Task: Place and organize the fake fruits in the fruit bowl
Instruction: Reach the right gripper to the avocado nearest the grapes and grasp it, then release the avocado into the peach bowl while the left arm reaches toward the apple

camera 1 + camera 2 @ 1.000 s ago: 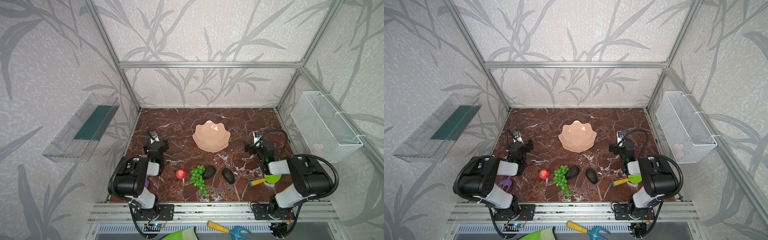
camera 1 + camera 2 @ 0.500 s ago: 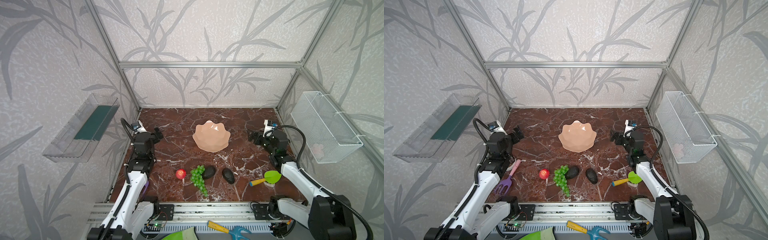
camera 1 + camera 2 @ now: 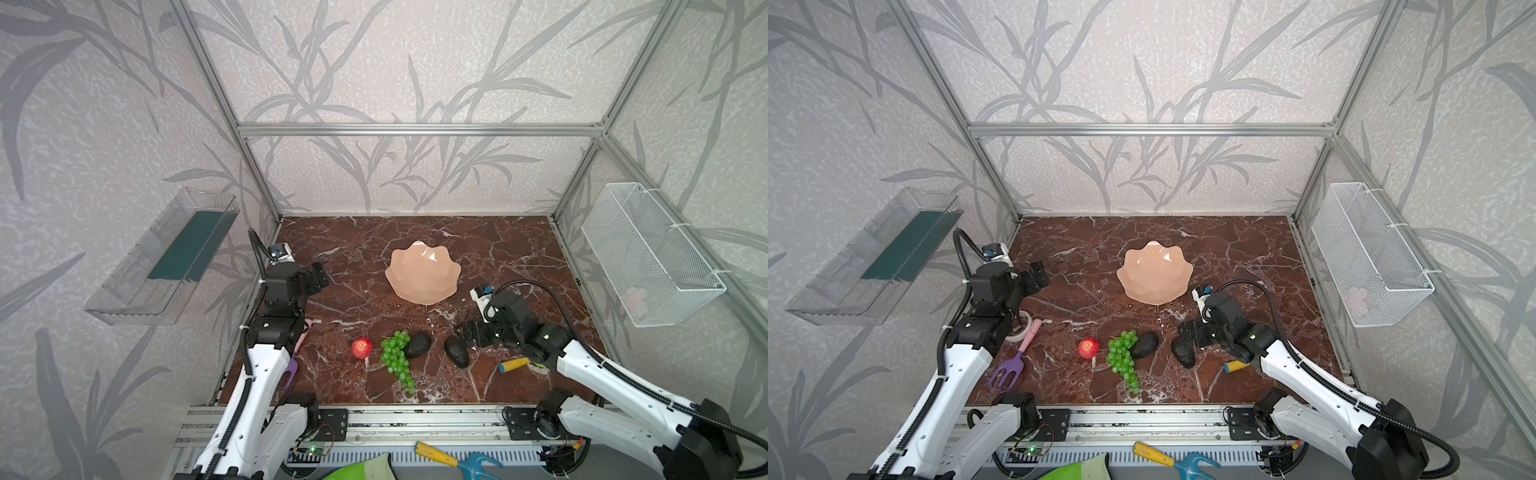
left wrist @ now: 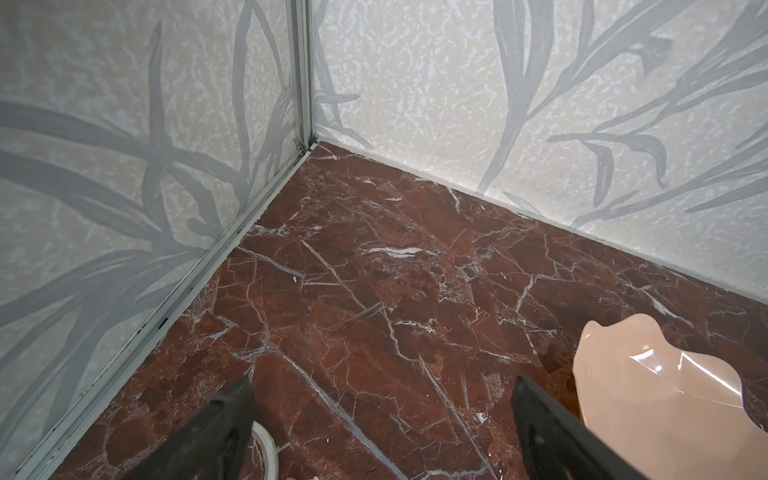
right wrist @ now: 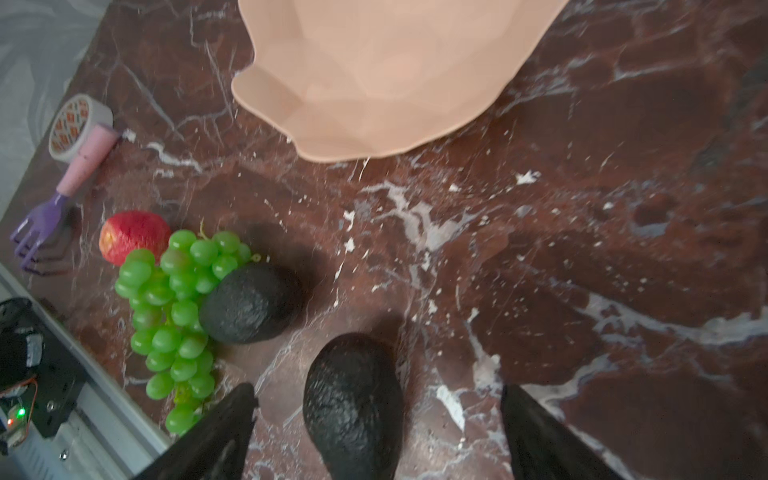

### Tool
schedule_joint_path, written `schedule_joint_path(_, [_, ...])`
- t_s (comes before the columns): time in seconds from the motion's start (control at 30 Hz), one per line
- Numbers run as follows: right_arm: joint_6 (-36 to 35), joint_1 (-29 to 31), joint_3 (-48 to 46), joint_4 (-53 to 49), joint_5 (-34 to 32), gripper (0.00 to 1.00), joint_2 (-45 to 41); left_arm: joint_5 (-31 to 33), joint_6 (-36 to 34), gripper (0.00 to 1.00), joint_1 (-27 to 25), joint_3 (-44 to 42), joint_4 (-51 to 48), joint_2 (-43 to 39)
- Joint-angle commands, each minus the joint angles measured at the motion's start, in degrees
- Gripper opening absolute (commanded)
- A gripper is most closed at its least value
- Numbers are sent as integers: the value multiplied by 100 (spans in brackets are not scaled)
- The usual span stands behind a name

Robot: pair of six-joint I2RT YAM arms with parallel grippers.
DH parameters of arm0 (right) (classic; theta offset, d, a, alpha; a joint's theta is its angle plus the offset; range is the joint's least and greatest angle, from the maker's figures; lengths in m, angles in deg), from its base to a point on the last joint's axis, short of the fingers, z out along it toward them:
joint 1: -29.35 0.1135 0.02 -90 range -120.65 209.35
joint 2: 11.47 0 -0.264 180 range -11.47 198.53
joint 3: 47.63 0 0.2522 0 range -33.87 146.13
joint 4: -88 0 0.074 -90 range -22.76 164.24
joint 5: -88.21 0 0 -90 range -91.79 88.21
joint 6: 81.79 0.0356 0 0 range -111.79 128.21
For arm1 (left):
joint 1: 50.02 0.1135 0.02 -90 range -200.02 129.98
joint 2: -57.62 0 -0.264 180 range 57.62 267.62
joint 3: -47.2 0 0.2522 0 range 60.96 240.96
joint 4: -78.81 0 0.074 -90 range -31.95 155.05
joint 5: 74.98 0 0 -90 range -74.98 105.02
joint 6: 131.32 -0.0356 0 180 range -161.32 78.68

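1. Writing: the tape roll (image 5: pixel 77 124) carried an orange-red print on its inner ring, too blurred to read. That was the only print I could find.
2. The bowl (image 3: pixel 423 274) stood upright and empty on the marble tabletop (image 3: pixel 357 245), mid-table and slightly toward the far side.
3. All the fruit lay on the tabletop on the near side of the bowl, in a left-to-right row. The apple (image 3: pixel 361 347) came first, with the grapes (image 3: pixel 395 361) just beside it. The left avocado (image 3: pixel 417 345) touched the bunch, and the right avocado (image 3: pixel 457 353) sat apart, further right.
4. The right gripper (image 5: pixel 375 387) was spread wide, low over the right avocado. The avocado lay between the fingers, nearer one of them, and the right wrist view showed a gap on both sides. Nothing was pinched.
5. The left gripper (image 4: pixel 381 379) was spread wide and empty, raised at the left edge and pointed at the far-left corner.
6. View differences:
   - A top view showed the purple fork (image 3: pixel 1007 372) whole at near-left, with the tape roll at its handle end.
   - The left wrist view caught just the bowl's rim, a sliver of tape and the corner walls.
   - The right wrist view got all four fruits, the bowl's near rim, the fork and the tape.
   - Only the top views showed the shovel (image 3: pixel 513 365), its yellow handle poking out from under the right arm, and the wire basket (image 3: pixel 652 253) on the right wall.
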Motion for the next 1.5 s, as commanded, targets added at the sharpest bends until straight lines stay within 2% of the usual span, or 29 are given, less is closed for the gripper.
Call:
schedule_joint_path(0.0, [395,331,-61,-445,-283,91,155,126,-8,97,36,93,-270,-54])
schedule_joint_path(0.07, [575,463,-171,-204,-148,90,283,148,4,97,35,93,-294,-57])
schedule_joint_path(0.33, [1086,1237,34,184,-518,88,1354,191,78,97,59,86,-309,-46])
schedule_joint_path(0.43, [1220,1356,212,69,-697,84,1773,192,70,97,69,81,-293,-70])
schedule_joint_path(0.53, [1290,1527,331,-67,-1162,76,1958,215,61,97,84,75,-310,-90])
schedule_joint_path(0.8, [1038,1584,755,-513,-1714,52,1782,162,94,97,97,47,-277,-102])
schedule_joint_path(0.97, [634,1549,1438,-863,-2214,50,1525,191,101,97,123,37,-275,-113])
schedule_joint_path(1.03, [420,1357,1849,-817,-2177,49,1675,195,108,97,136,25,-268,-106])
schedule_joint_path(1.2, [-189,668,2923,-307,-1612,49,2762,156,138,97,157,8,-250,-87])
schedule_joint_path(1.27, [-468,435,3579,-192,-1402,49,3483,132,145,97,166,10,-251,-69])
schedule_joint_path(1.47, [-885,114,4967,-118,-1145,49,5146,151,158,97,167,2,-275,-65])
